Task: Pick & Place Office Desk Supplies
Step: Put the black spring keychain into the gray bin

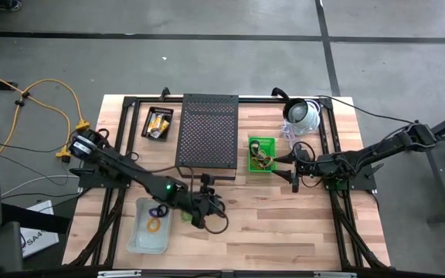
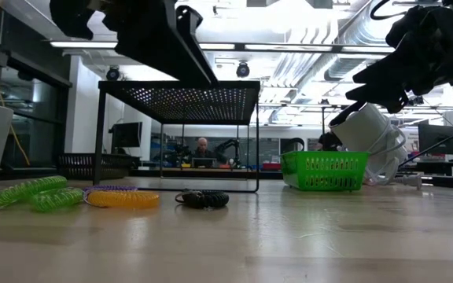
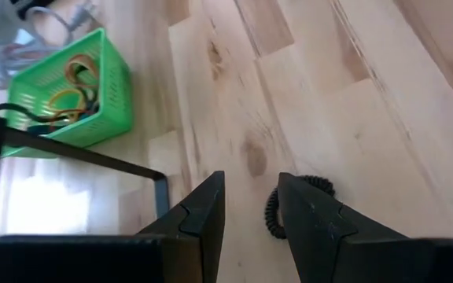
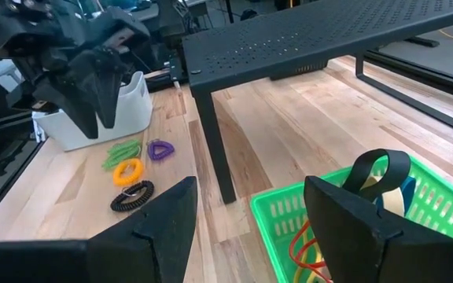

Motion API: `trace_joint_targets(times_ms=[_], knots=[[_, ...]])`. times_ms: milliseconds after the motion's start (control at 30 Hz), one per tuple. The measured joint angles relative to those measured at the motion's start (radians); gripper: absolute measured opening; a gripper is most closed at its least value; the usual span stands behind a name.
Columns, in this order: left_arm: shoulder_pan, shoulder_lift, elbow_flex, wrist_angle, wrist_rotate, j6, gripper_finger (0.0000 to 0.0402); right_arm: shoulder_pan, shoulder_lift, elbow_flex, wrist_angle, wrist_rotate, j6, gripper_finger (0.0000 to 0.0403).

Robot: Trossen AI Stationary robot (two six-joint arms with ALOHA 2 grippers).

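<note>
My left claw hangs w/ fingers apart, empty, above the black coil loop on the worktop. Risk: one finger lands on the coil, flicks it away. Shelf leg close by; open wood the other side. Right claw, spread & empty, sits over the green basket.

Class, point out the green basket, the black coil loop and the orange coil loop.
green basket (image 2: pixel 325 170), low view, front wall.
black coil loop (image 4: pixel 132 196), right wrist view, on its coils.
orange coil loop (image 4: pixel 128 170), right wrist view, on its coils.
</note>
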Motion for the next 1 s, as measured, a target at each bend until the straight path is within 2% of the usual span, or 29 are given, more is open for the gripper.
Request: trace_joint_targets(times_ms=[267, 567, 833, 1000], knots=[[-0.010, 0.050, 0.013, 0.010, 0.001, -0.041, 0.0113, 0.000, 0.000, 0.000, 0.001, 0.000, 0.000, 0.0223], [-0.016, 0.173, 0.077, -0.021, 0.032, -0.058, 0.0113, 0.000, 0.000, 0.000, 0.003, -0.001, 0.000, 0.0223], [-0.019, 0.209, 0.090, -0.047, 0.096, -0.137, 0.0113, 0.000, 0.000, 0.000, 0.002, -0.001, 0.000, 0.0223], [-0.005, 0.222, 0.091, -0.073, 0.184, -0.164, 0.0113, 0.000, 0.000, 0.000, 0.001, 0.000, 0.000, 0.0223]])
